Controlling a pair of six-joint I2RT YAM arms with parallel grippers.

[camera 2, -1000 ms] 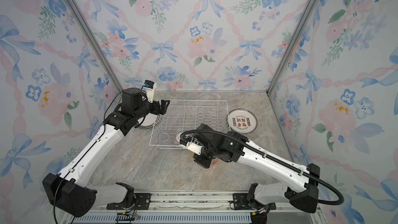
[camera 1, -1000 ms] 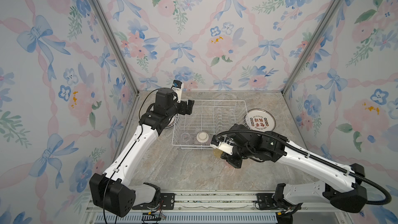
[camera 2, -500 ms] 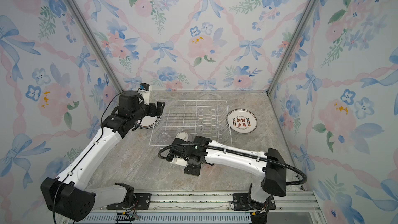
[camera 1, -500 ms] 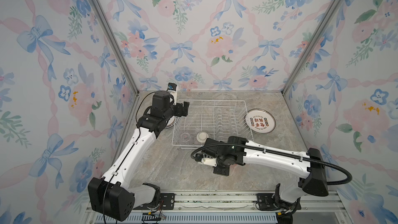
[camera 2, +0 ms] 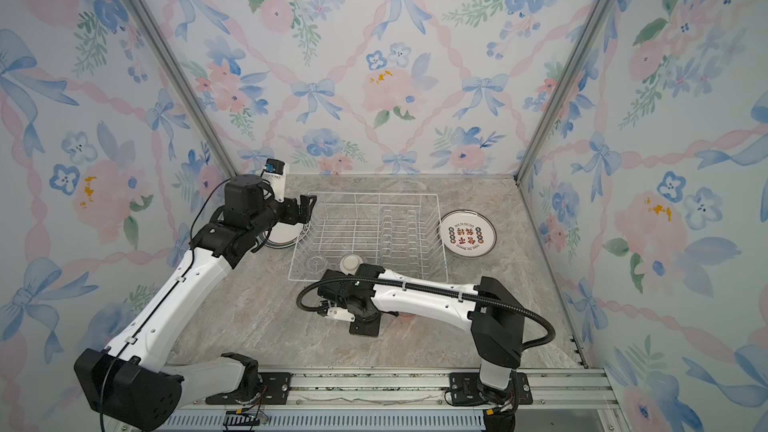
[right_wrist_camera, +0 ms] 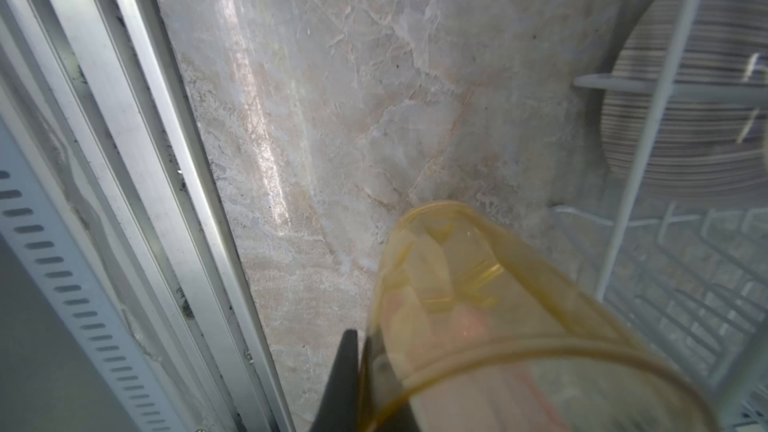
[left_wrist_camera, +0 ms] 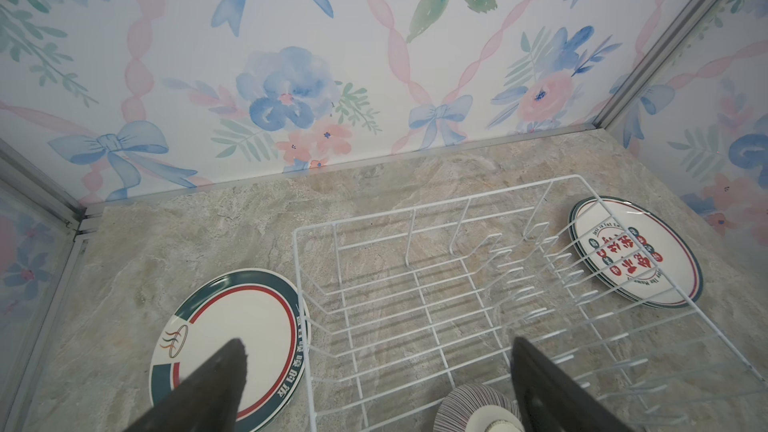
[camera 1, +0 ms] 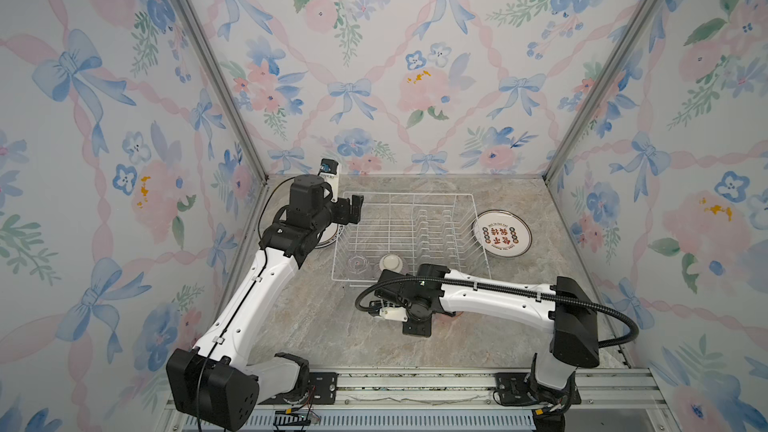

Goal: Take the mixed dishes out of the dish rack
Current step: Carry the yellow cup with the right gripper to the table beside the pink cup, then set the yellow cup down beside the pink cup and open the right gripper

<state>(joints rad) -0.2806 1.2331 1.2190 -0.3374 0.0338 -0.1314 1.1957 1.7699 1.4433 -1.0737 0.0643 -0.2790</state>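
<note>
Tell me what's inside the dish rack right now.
The dish rack holds an upturned ribbed bowl and a clear tumbler near its front edge; the plate slots stand empty. The right arm hides part of the front rim.

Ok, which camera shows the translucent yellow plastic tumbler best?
The right wrist view: the translucent yellow tumbler fills the foreground, one dark finger on its wall. In both top views the right gripper and arm cover it. The left wrist view faces the white wire dish rack and misses it.
</note>
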